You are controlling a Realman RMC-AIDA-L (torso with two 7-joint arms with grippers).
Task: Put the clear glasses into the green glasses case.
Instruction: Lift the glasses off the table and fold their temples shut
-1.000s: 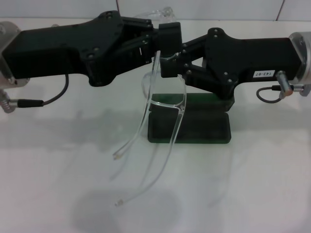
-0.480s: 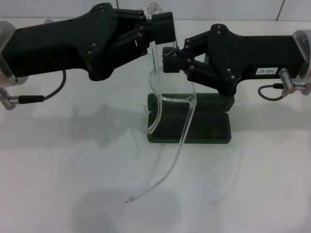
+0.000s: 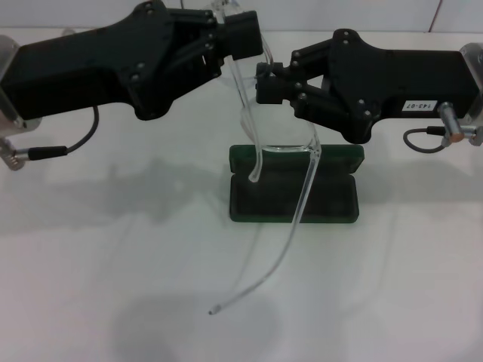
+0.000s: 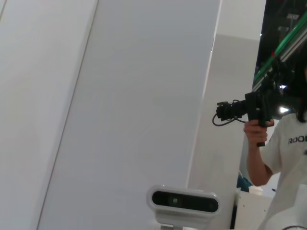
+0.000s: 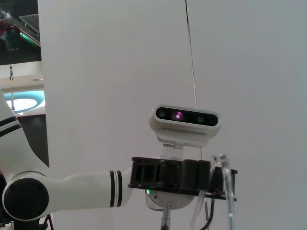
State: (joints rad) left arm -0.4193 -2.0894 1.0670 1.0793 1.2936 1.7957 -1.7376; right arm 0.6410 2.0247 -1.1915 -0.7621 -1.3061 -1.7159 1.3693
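Item: clear glasses (image 3: pixel 260 136). Location: held aloft over the white worktop (image 3: pixel 90 249), directly above the green glasses case (image 3: pixel 294 194). Orientation: long axis near vertical, front hanging roughly on end; one temple arm curls down in front of the case interior, the other trails lower, past the case's near edge, its tip hanging above the bare worktop.

Item: green glasses case. Location: centre of the worktop, lid open and laid back toward the far side, dark lining facing up. Nothing lies in the tray. Long axis runs left to right.

Item: left hand (image 3: pixel 245 38). Position: reaching in from the left, above and behind the case. State: fingers closed tight on the upper end of the glasses frame; whether it shares the load with the right hand cannot be told. The right wrist view shows this hand (image 5: pixel 218 179) with the clear frame pinched at its tip.

Item: right hand (image 3: pixel 264 83). Position: reaching in from the right, level with the frame. State: fingers drawn nearly together; whether they touch the frame cannot be told.

Governing relation: case lies straight below the hands, but the glasses hang crosswise to the tray's long axis. Judgement: the frame needs laying over to horizontal before lowering; the trailing temple is likely to catch the near rim.
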